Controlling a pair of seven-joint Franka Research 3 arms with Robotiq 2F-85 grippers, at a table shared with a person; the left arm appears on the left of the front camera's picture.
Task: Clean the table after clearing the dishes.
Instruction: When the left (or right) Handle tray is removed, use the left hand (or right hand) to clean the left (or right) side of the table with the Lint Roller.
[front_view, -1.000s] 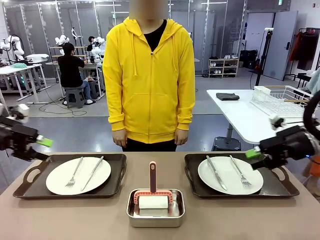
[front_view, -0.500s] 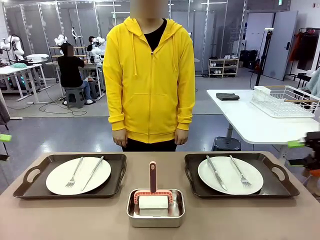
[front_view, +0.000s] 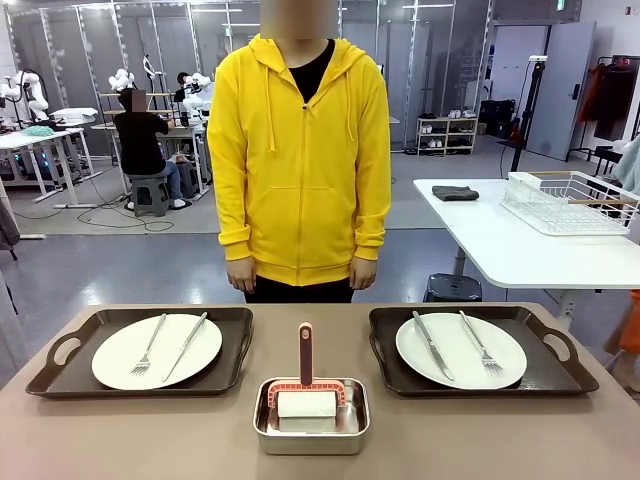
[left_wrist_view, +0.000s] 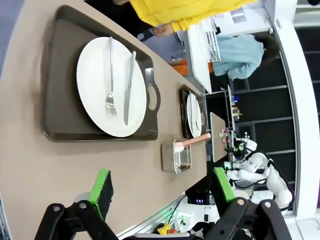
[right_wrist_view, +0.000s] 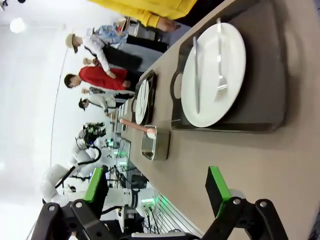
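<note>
Desk (front_view: 120, 440) carries one plate (front_view: 157, 351) left of the steel pan (front_view: 310, 442), another plate (front_view: 461, 350) right of it. Left hand (left_wrist_view: 162, 185) and right hand (right_wrist_view: 156, 184) both gape wide, empty.

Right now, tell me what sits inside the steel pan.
The steel pan holds a white block in a pink frame, its pink handle sticking up above the rim. The pan floor under the block is covered.

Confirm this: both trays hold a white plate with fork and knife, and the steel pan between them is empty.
Wrong: the front view shows the steel pan holding a pink-handled cleaning tool with a white pad. The rest stands.
</note>
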